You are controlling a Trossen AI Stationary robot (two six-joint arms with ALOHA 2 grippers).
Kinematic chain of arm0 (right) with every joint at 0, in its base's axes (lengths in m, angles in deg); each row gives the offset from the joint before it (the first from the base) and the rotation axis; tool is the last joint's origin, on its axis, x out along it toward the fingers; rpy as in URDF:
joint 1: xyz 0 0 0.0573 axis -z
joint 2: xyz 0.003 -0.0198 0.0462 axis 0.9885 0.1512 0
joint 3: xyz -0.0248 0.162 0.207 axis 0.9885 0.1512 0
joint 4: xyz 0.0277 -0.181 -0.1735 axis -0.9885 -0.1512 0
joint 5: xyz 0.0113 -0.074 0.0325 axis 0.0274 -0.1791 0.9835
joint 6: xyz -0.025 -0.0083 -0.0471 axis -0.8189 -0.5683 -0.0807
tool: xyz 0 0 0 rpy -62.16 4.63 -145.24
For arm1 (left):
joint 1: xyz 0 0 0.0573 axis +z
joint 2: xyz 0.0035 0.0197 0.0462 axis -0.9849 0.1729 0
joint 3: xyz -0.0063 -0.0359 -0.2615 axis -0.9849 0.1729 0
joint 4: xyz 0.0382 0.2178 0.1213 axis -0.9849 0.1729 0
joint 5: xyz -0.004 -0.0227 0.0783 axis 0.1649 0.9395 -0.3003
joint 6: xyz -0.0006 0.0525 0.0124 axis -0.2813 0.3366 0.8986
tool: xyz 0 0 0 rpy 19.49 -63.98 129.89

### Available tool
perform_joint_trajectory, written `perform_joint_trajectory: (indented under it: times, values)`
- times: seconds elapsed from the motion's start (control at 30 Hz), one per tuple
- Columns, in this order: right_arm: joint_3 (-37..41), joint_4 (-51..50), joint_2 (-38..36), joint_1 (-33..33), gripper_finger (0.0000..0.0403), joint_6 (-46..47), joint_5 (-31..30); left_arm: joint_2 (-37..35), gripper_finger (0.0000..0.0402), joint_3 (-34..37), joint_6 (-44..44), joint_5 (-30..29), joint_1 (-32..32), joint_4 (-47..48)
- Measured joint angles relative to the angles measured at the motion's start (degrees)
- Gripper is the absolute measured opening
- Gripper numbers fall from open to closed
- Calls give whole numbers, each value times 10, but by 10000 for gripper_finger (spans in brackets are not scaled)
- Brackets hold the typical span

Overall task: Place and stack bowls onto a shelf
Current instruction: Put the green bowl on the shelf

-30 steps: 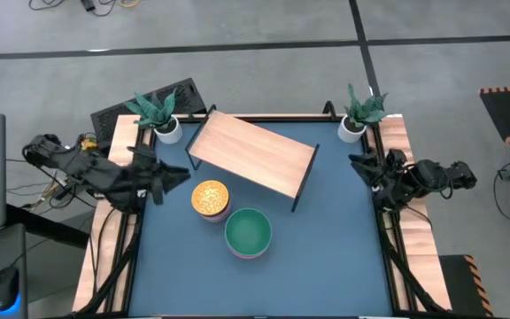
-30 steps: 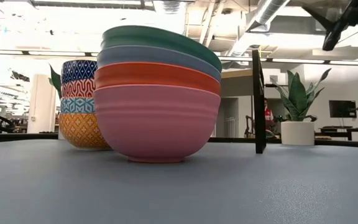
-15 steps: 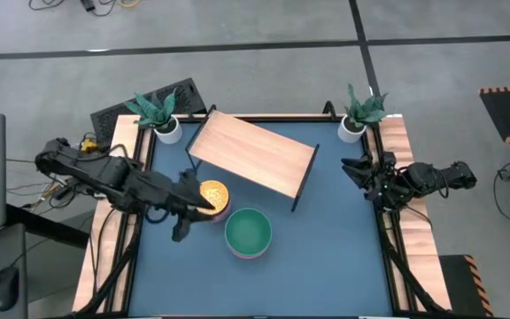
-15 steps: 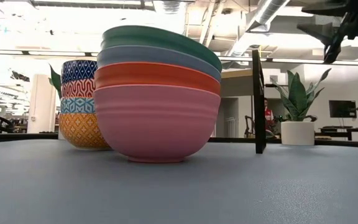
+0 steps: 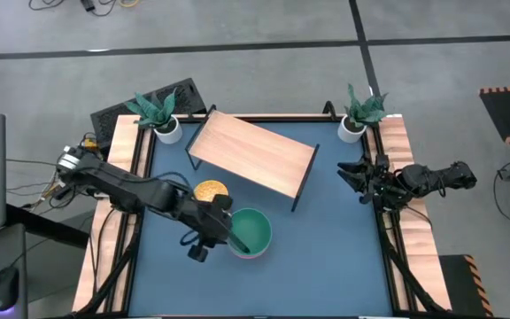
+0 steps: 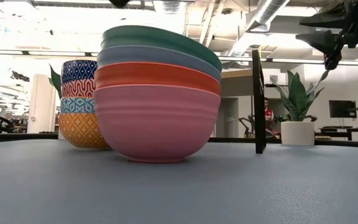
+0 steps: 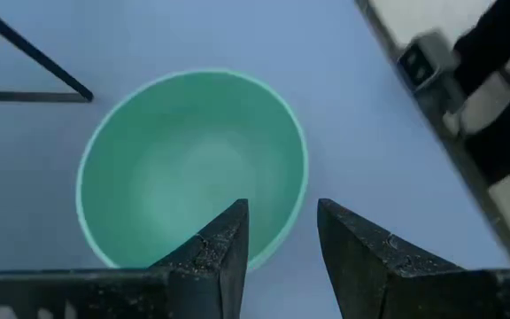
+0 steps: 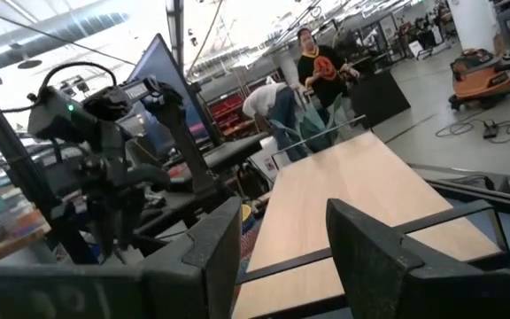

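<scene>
Blue surface (image 5: pixel 326 257) carries shelf (image 5: pixel 253 152), empty, at far side. Green bowl (image 5: pixel 250 230) tops plain stack, directly under left pincer (image 5: pixel 223 232), fingers apart above near rim; half-second ago pincer beside patterned stack (image 5: pixel 209 190). Right pincer (image 5: pixel 354 174) apart, surface's right edge.

Large bowl stack (image 6: pixel 157 93): green, blue-grey, orange-red, pink.
Small bowl stack (image 6: pixel 79 102): navy, red, light blue, yellow, all patterned.
Shelf (image 5: pixel 255 152): light wood, black legs.
Table (image 5: pixel 326 257): blue.

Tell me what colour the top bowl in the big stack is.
Green; the top bowl shows best in the left wrist view.
</scene>
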Motion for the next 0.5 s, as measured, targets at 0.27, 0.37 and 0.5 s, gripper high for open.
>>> perform_joint_trajectory:
  times: [0.27, 0.37, 0.5]
  values:
    - [0, -6, 0, 0, 191, 0, 13, 57, 121, 0, 76, 34, 0, 0]
    - [0, -8, 0, 0, 191, 0, 13, 67, 121, 0, 100, 41, 0, 0]
    - [0, -8, 0, -1, 191, 0, 13, 75, 121, 0, 117, 29, 3, 1]
